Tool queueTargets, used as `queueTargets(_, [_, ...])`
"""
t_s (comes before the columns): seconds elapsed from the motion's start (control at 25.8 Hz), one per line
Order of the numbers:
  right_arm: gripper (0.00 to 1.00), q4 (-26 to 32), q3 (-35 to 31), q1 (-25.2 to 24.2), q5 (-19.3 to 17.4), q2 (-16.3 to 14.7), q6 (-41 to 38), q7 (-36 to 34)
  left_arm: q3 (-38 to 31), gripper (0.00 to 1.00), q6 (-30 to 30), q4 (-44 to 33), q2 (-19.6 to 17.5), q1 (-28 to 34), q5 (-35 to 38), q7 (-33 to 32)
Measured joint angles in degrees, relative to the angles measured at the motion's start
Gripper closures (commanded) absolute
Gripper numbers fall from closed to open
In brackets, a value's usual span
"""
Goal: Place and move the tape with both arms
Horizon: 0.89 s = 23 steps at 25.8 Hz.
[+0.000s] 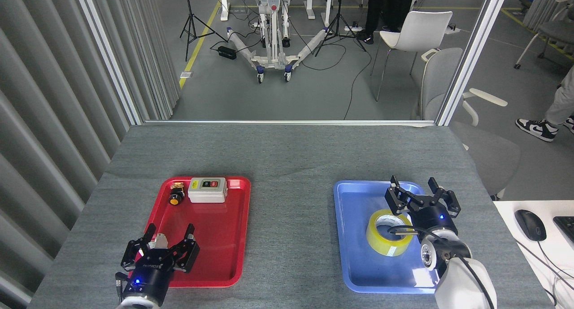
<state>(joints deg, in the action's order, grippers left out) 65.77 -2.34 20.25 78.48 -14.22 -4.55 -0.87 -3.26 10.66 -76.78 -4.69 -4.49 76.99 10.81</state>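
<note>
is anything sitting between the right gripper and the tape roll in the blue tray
Nothing visible. The right gripper is open, raised just behind and to the right of the tape, which lies flat in the blue tray with nothing else in that tray.
</note>
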Motion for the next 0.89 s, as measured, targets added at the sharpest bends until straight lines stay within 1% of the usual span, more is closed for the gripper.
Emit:
queueTargets(0.08, [0.02, 2.09, -1.02, -2.57, 4.65, 0.3, -0.43, -5.3, 0.0, 0.0, 0.0, 0.05, -0.03, -0.01, 0.0, 0.0])
queueTargets(0.12, [0.02, 3.02, -1.23, -3.85, 6.03, 0.3, -0.54, -6.93, -0.01, 0.0, 0.0, 0.1, -0.03, -0.02, 0.0, 0.0])
queueTargets(0.19, [0.01, 5.23, -1.23, -6.45, 7.74, 0.11, -0.54, -8.7, -0.04, 0.0, 0.0, 0.39, -0.04, -0.06, 0.0, 0.0])
queueTargets(0.31, [0.01, 10.23, -0.92, -12.02, 8.28, -1.39, -0.39, -9.71, -0.08, 0.0, -0.03, 1.05, -0.05, -0.3, 0.0, 0.0])
queueTargets(0.35, [0.01, 12.02, -0.84, -13.63, 7.73, -1.81, -0.33, -9.77, -0.1, 0.0, -0.04, 1.3, -0.05, -0.43, 0.0, 0.0])
queueTargets(0.43, [0.01, 14.92, -0.8, -17.2, 5.47, -2.5, -0.08, -10.05, -0.13, 0.0, -0.13, 1.81, -0.05, -0.68, -0.02, -0.01])
queueTargets(0.54, [0.01, 17.01, -0.78, -20.48, 0.94, -3.42, 0.53, -6.3, -0.16, 0.0, -0.19, 2.24, -0.05, -0.92, -0.07, -0.01])
queueTargets(0.62, [0.01, 17.58, -1.12, -21.42, -1.23, -4.22, 1.28, -4.12, -0.17, 0.0, -0.22, 2.35, -0.06, -0.99, -0.08, -0.01])
queueTargets(0.74, [0.01, 17.89, -1.77, -22.09, -3.03, -5.36, 1.69, -2.55, -0.17, 0.0, -0.24, 2.49, -0.28, -1.01, -0.09, -0.01])
queueTargets(0.77, [0.01, 17.95, -1.88, -22.25, -3.92, -6.12, 1.69, -2.4, -0.17, 0.0, -0.27, 2.51, -0.37, -1.0, -0.09, -0.01])
queueTargets(0.89, [0.01, 18.03, -1.9, -22.83, -8.57, -9.66, 0.65, -2.4, -0.19, 0.0, -0.31, 2.62, -0.52, -0.87, -0.14, -0.01])
